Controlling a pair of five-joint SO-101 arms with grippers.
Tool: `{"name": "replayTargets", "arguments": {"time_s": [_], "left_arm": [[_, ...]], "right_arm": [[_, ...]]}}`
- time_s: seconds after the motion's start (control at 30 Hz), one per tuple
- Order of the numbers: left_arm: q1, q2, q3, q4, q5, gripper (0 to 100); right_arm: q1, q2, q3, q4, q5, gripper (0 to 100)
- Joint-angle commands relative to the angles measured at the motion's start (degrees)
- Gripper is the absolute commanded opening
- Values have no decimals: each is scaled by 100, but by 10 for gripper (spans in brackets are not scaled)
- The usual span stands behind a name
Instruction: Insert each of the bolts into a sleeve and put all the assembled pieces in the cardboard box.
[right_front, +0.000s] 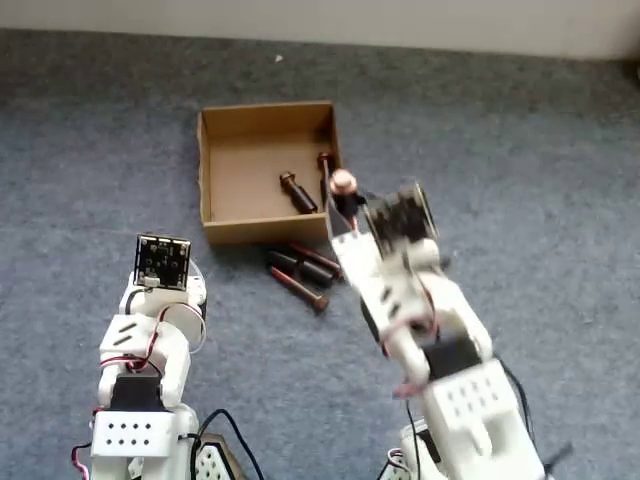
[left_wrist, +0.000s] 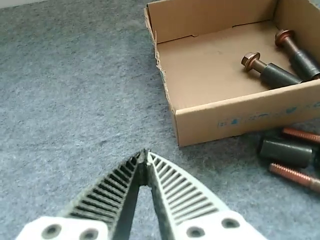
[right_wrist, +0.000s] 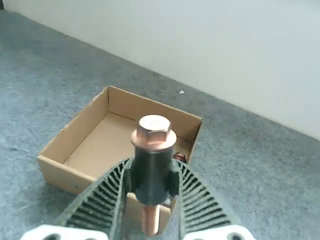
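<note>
My right gripper (right_wrist: 151, 172) is shut on an assembled piece (right_wrist: 151, 165), a copper bolt standing upright in a dark sleeve. In the high view this piece (right_front: 343, 188) hangs over the right wall of the cardboard box (right_front: 222, 170). Two assembled pieces (left_wrist: 270, 73) (left_wrist: 300, 52) lie inside the box (left_wrist: 225, 117), near its right side. On the carpet just in front of the box are two loose sleeves (left_wrist: 286, 152) and two bare bolts (left_wrist: 301, 135) (left_wrist: 295, 176). My left gripper (left_wrist: 145, 156) is shut and empty, low over the carpet to the front left of the box.
Grey carpet covers the floor all around. A pale wall (right_wrist: 225, 45) runs behind the box. The left arm (right_front: 150, 330) sits folded at the front left, well apart from the right arm (right_front: 420, 300).
</note>
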Motion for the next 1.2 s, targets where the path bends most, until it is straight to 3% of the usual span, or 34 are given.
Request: {"name": "replayTargets", "arguments": {"time_s": [0.0, 0.23, 0.5, 0.73, 1.17], "left_arm": [[-48, -57, -13, -114, -97, 6], [-48, -57, -13, -114, -105, 6], [-48, -57, -4, -114, -105, 6], [-57, -57, -4, -105, -105, 6], [-84, -57, -4, -114, -105, 7]], "right_arm": [[-66, 1640, -1332, -462, 18, 6], [-101, 4110, -2818, -945, 9, 6], [-92, 5938, -3802, -963, 0, 9], [-84, 6387, -3899, -919, 0, 131], [-101, 4760, -4180, 2211, 9, 131]]}}
